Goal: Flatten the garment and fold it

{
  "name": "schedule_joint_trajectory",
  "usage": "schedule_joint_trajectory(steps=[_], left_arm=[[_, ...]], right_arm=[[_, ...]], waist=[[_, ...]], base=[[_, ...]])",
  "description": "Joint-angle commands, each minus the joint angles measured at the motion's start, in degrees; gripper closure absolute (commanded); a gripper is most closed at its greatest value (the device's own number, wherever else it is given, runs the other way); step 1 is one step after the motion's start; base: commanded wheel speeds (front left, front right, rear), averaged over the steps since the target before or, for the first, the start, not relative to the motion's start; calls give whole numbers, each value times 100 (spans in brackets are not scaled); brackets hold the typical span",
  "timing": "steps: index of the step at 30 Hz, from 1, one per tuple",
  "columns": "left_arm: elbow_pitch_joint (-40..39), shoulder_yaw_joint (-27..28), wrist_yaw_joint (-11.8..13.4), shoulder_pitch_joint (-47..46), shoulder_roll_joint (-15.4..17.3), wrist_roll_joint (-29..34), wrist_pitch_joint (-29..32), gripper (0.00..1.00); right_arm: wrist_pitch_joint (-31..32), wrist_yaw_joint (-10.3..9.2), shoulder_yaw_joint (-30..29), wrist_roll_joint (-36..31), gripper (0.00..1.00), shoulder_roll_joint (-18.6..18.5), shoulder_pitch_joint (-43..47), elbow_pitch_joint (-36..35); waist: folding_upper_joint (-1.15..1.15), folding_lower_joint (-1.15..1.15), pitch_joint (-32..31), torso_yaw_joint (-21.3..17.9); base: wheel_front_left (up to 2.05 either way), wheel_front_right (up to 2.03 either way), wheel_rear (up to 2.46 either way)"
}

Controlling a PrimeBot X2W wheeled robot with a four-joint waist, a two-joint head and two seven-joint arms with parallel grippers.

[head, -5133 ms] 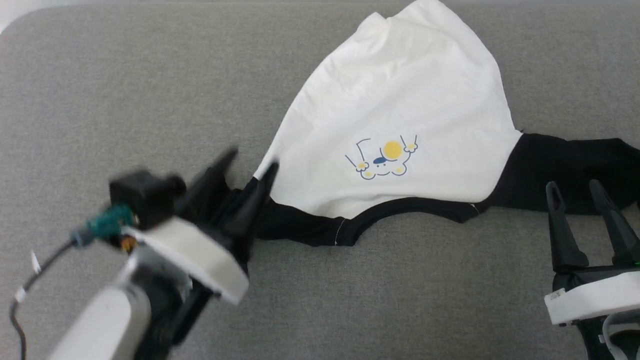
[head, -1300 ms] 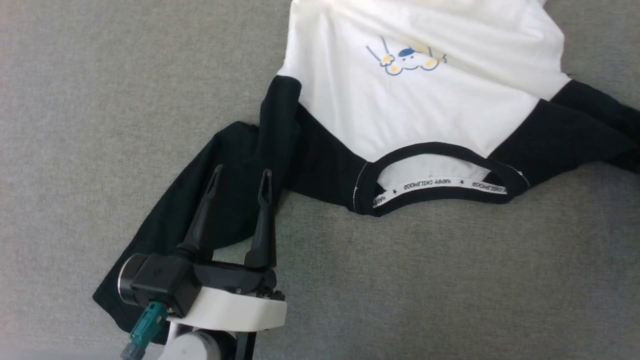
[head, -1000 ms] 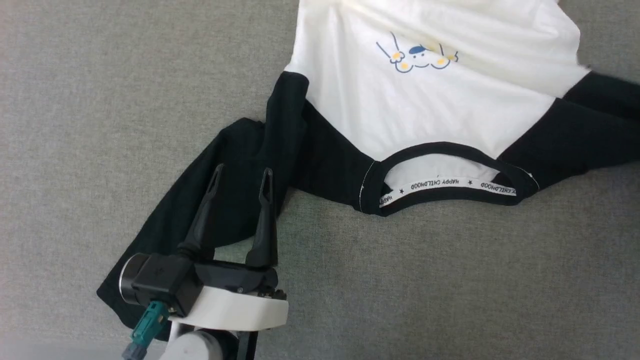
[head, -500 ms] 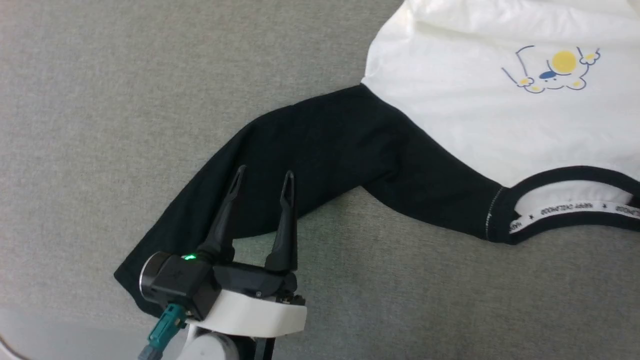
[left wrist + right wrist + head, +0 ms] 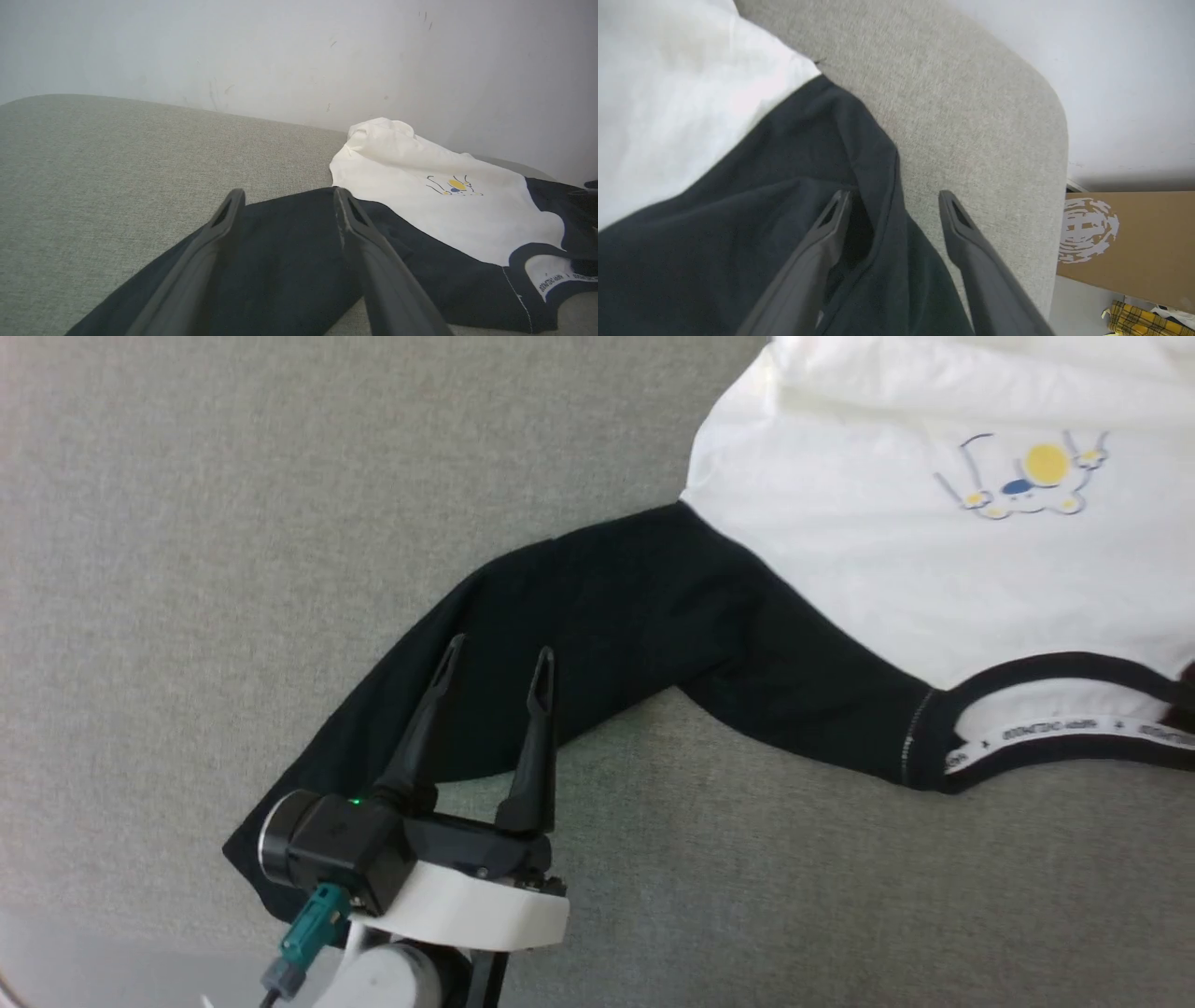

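Nearest the robot, the left gripper (image 5: 500, 647), two long dark fingers on a black and white wrist, is poised over a flat grey woven fabric surface (image 5: 187, 523). Its fingers are spread wide and hold nothing. Their tips lie over the middle of a long black sleeve (image 5: 579, 607); whether they touch the cloth cannot be told.

That sleeve belongs to a small white T-shirt (image 5: 887, 551) with black sleeves, which lies on the grey surface with its neck towards the robot. The sleeve stretches flat and diagonally from near the surface's front edge up to the white body. To its right, the black-trimmed round collar (image 5: 1055, 663) lies open, showing a narrow white neck tape (image 5: 1055, 730) with printed letters too small to read. Farther off, on the white chest, sits a small blue and yellow cartoon print (image 5: 1027, 476).

At the shirt's far side, the right gripper (image 5: 894, 195) is also wide open and grips nothing. A fold of the other black sleeve (image 5: 761, 224) lies between and under its fingers, near the surface's rounded edge. Beyond that edge stands a brown cardboard box (image 5: 1125, 238). Behind the shirt rises a plain pale wall (image 5: 280, 46).
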Motion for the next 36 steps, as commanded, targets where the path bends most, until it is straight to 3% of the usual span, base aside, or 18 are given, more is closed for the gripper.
schedule_joint_trajectory(steps=[1,4,8,14,20,26,30,36], left_arm=[[19,21,-32,-9,49,-18,10,0],[35,64,-28,97,117,-84,35,0],[30,137,18,328,214,-170,43,0],[-13,220,41,686,342,-223,-46,0],[14,174,25,924,340,-208,-122,0],[72,-78,-147,668,586,41,242,0],[263,-553,-582,-52,857,380,1187,0],[787,-1216,-1436,-1188,736,464,2355,0]], right_arm=[[-115,-12,-34,26,0,82,-99,-8],[-579,-12,-296,19,0,356,-17,-236],[-1414,-12,-976,-232,0,1117,494,-915],[-2272,-12,-1910,-775,0,2967,1893,-2312],[-2906,-12,-2347,-1146,0,4663,3082,-3207],[-3109,-12,-2400,-1192,0,4963,3406,-3463],[-3099,-12,-2337,-1203,0,4977,3308,-3511],[-3057,-12,-2183,-1022,0,4979,3183,-3435]], waist=[[0,0,-355,-231],[0,0,-665,-340],[0,0,-1022,-498],[0,0,-1328,-724],[0,0,-1477,-868],[0,0,-1483,-1040],[0,0,-1395,-1063],[0,0,-1132,-1041]], base=[[0,0,0],[0,0,0],[0,0,0],[0,0,0],[0,0,0],[0,0,0],[0,0,0],[0,0,0]])
